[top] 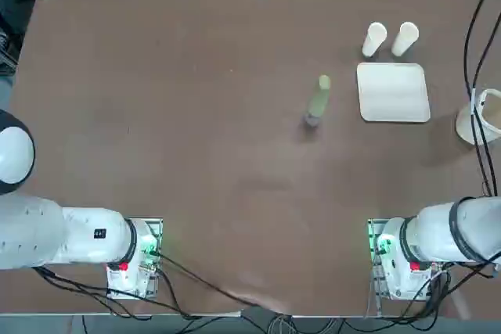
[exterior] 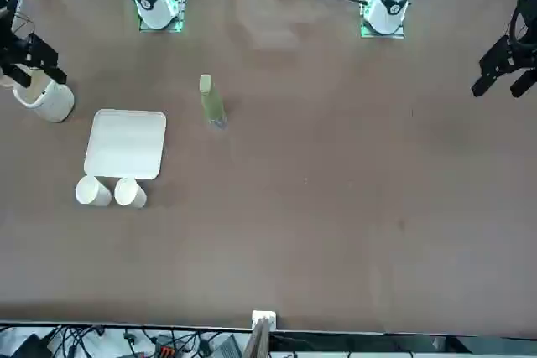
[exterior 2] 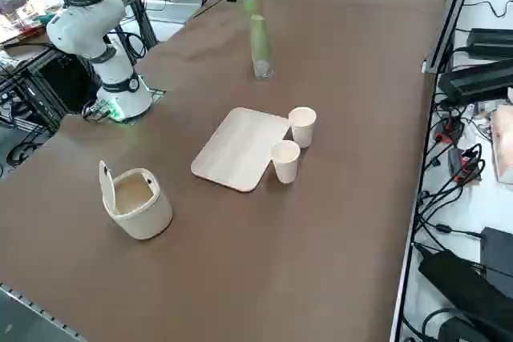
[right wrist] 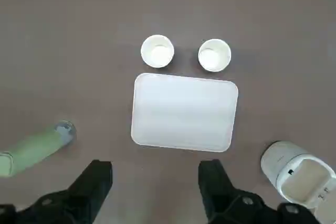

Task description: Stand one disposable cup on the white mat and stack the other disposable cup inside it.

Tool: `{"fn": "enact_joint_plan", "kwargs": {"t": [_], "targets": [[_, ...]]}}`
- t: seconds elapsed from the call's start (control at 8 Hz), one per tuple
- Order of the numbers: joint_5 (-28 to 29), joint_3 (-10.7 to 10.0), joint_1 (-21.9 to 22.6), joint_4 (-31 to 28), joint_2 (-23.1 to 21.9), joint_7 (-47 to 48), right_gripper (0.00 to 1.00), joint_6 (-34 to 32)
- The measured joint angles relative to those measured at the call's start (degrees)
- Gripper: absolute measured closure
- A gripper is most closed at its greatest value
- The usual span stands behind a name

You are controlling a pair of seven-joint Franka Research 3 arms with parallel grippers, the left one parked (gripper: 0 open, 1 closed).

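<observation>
Cups (right wrist: 157, 51) upright beside mat (right wrist: 184, 112) edge | right end effector (right wrist: 155, 172) released, above table (right wrist: 157, 182)

A green bottle (top: 318, 100) with a pale cap stands upright on a brown table (top: 235, 154), well apart from a round white container (exterior 2: 141, 207) whose lid is raised, showing a beige interior. Black cables (exterior 2: 449, 190) and dark boxes (exterior 2: 477, 82) crowd a white surface (exterior 2: 473, 222) just beyond the table's metal-trimmed edge.
</observation>
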Motion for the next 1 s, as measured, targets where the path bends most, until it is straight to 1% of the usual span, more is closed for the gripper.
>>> {"fn": "enact_joint_plan", "kwargs": {"t": [0.62, 0.75, 0.88, 1.0], "targets": [[0.22, -0.1, -0.01, 0.72, 0.27, 0.02, 0.0, 0.46], [0.26, -0.03, 0.04, 0.71, 1.22, 0.02, 0.0, 1.89], [0.3, 0.08, 0.08, 0.58, 3.17, 0.02, 0.0, 4.28], [0.33, 0.13, 0.13, 0.48, 6.26, 0.01, 0.0, 6.81]]}}
